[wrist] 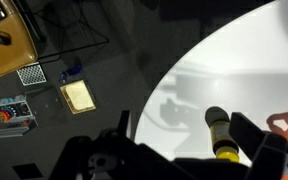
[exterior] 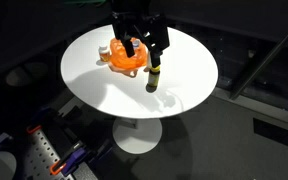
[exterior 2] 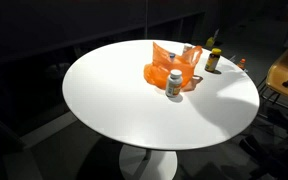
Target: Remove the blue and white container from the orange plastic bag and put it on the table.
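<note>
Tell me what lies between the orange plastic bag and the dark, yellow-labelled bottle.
Nothing: only a narrow strip of bare white table separates the orange plastic bag from the dark bottle, in an exterior view.

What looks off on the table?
Nothing spilled or broken. The orange bag lies crumpled on the table; the white container and dark bottle stand upright. The hand hangs open above.

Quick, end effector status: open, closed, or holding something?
End effector: open, holding nothing; it hangs over the table beside the orange bag.
</note>
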{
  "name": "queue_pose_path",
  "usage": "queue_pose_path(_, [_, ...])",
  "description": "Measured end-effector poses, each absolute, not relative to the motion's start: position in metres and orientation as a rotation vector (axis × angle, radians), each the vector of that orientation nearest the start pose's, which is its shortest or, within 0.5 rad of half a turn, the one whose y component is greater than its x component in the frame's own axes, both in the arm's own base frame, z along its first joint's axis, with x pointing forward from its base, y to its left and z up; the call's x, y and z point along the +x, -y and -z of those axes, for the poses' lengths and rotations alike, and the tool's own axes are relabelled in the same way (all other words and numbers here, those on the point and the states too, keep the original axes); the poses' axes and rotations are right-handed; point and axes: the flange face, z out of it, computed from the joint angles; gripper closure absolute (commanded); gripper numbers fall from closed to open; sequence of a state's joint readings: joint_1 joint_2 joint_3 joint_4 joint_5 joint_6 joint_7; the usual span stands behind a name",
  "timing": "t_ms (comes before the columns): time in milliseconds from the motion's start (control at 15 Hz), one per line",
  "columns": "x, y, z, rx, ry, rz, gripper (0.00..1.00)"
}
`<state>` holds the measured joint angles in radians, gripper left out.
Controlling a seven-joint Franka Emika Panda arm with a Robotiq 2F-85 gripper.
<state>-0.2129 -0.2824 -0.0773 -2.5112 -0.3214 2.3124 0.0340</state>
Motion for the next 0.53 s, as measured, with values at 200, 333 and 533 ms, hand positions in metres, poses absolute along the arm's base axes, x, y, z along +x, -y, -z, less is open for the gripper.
queue_pose_path(200, [0.4225, 0.1325, -0.3909, -3.368, -0.192, 0.093, 0.0])
queue_pose_path(333, [0.4227, 0.132, -0.3905, -3.367, -0.192, 0.093, 0.0])
queue_pose_path(533, [0.4282, 0.1268, -0.395, -3.368, -0.186, 0.114, 0.0])
